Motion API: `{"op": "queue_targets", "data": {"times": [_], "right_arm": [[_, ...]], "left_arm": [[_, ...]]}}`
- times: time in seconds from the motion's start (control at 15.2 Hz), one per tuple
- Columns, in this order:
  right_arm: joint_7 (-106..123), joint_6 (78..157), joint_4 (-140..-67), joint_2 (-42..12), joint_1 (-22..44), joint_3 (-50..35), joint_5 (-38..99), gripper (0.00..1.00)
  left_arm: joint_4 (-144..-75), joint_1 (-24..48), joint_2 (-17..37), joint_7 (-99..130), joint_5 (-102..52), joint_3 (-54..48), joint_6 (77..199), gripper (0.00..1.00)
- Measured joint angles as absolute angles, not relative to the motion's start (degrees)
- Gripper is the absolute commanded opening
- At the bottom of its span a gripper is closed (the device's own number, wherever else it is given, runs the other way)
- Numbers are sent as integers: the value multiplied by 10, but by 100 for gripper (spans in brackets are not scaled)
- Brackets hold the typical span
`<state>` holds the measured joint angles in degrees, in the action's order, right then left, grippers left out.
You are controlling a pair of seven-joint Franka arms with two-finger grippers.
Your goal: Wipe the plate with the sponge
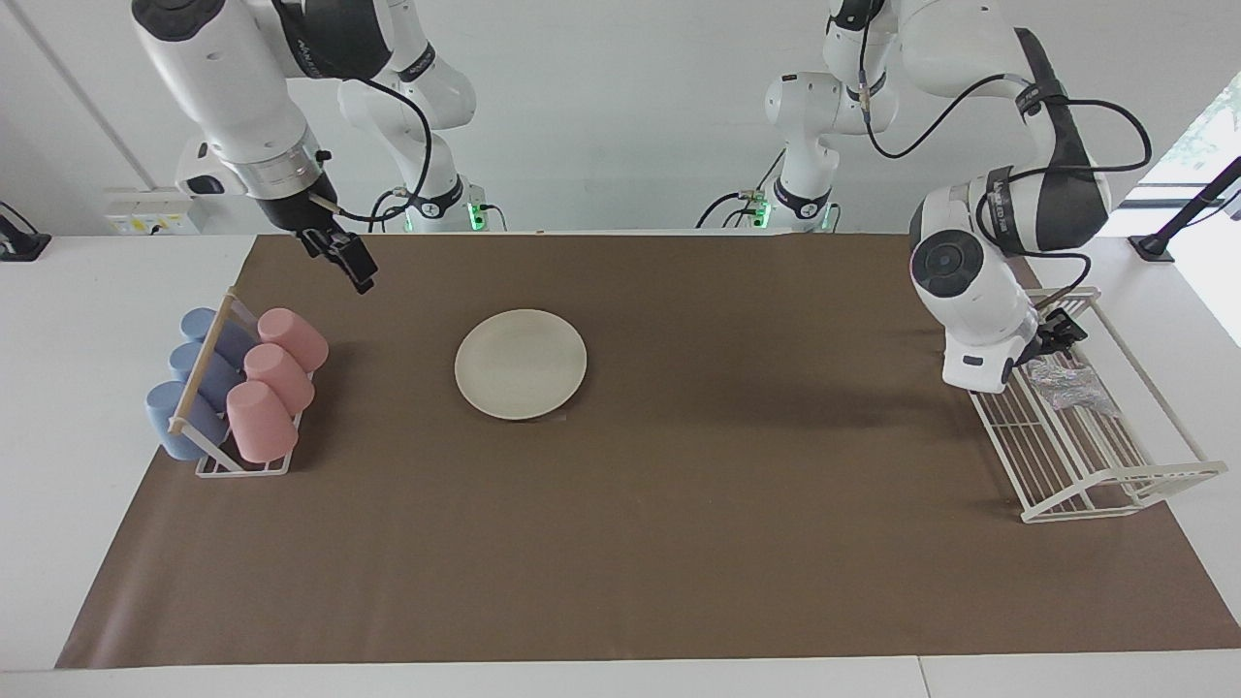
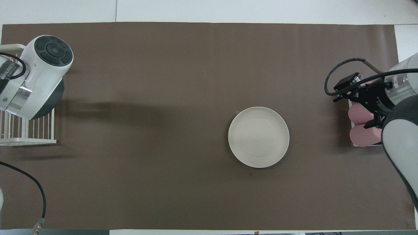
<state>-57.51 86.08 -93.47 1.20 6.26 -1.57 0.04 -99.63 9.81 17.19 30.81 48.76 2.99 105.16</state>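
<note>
The cream-white plate (image 1: 521, 364) lies flat on the brown mat, toward the right arm's end of the table; it also shows in the overhead view (image 2: 258, 137). The silvery-grey sponge (image 1: 1071, 384) lies in a white wire rack (image 1: 1115, 485) at the left arm's end. My left gripper (image 1: 1059, 335) hangs open over that rack; I cannot tell whether it touches the sponge. In the overhead view the left arm hides the gripper and the sponge. My right gripper (image 1: 351, 262) hangs in the air over the mat beside the cup rack and moves (image 2: 346, 88).
A small rack (image 1: 242, 465) with pink cups (image 1: 276, 373) and blue cups (image 1: 189, 388) lying on their sides stands at the right arm's end. The white wire rack also shows in the overhead view (image 2: 29, 130). The brown mat (image 1: 737, 504) covers most of the table.
</note>
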Motion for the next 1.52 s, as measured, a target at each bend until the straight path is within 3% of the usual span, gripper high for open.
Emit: {"op": "queue_targets", "data": {"times": [0.13, 0.4, 0.59, 0.66, 1.25, 1.52], "right_arm": [[-683, 856, -927, 13, 93, -17, 10, 100], [-846, 858, -922, 11, 134, -19, 55, 100], [-916, 858, -890, -7, 162, -19, 57, 100], [-934, 859, -877, -15, 170, -20, 57, 100], [-1142, 888, -834, -61, 230, -21, 85, 100], [-1255, 886, -734, -140, 282, -22, 85, 100]], "left_arm": [[-996, 89, 173, 311, 496, 30, 1064, 100], [-994, 74, 173, 311, 500, 31, 1084, 81], [-994, 73, 173, 311, 500, 30, 1094, 26], [-994, 73, 173, 311, 500, 30, 1100, 3], [-989, 73, 172, 312, 500, 29, 1107, 0], [-940, 72, 170, 314, 429, 29, 1077, 0]]}}
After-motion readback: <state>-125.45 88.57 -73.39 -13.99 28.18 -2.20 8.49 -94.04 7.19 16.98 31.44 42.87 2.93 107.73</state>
